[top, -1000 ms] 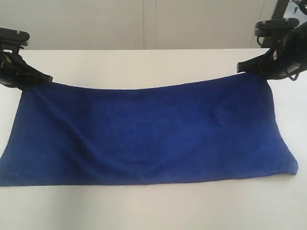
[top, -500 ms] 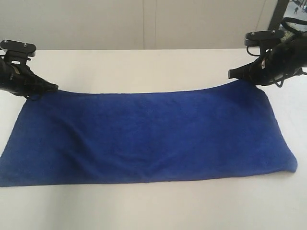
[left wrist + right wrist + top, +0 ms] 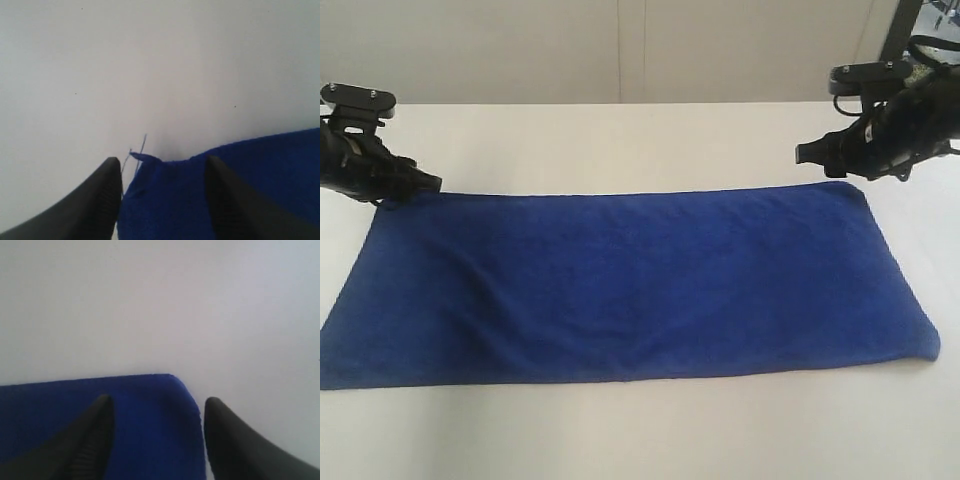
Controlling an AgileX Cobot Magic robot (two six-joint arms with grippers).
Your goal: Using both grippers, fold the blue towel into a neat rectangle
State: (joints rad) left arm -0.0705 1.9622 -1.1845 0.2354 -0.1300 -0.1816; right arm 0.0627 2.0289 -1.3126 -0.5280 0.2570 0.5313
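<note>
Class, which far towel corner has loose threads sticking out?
The corner at the left gripper; the one at the right gripper is smooth.

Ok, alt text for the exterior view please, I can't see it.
A blue towel lies flat as a long rectangle on a white table. The left end effector and right end effector sit at its two far corners.

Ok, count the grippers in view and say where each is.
2. The left gripper is at the upper-left corner of the blue towel in the exterior view, the right gripper at its upper-right corner; both open. None seems hidden.
</note>
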